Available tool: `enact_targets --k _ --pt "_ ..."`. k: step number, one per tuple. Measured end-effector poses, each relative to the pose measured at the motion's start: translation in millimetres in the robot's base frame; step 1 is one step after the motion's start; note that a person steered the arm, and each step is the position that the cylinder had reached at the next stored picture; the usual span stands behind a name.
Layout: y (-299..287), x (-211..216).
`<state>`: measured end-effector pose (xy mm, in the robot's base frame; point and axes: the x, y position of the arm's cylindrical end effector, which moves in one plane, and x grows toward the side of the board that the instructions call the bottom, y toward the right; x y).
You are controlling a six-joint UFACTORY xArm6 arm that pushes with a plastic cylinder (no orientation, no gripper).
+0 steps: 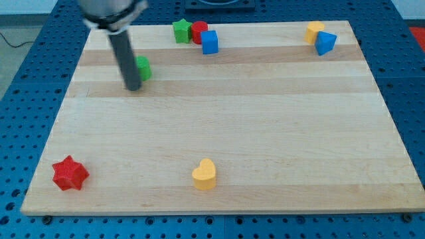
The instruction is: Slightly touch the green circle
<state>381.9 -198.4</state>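
The green circle [143, 68] lies on the wooden board [219, 133] near the view's top left, partly hidden behind the dark rod. My tip [133, 87] rests on the board just left of and below the green circle, touching or almost touching its left side; I cannot tell which.
A green star [180, 30], a red block [198, 31] and a blue block [210, 42] cluster at the top centre. A yellow block [314, 30] and a blue block [325, 43] sit at the top right. A red star [70, 173] lies bottom left, a yellow heart [204, 174] bottom centre.
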Motion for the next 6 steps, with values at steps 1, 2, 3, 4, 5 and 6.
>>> enact_targets --k 1,2,3,4,5,6 --pt "-39 -14" --pt "2 -18" --pt "52 -24" --pt "85 -51" --pt "70 -32" --pt "-5 -15"
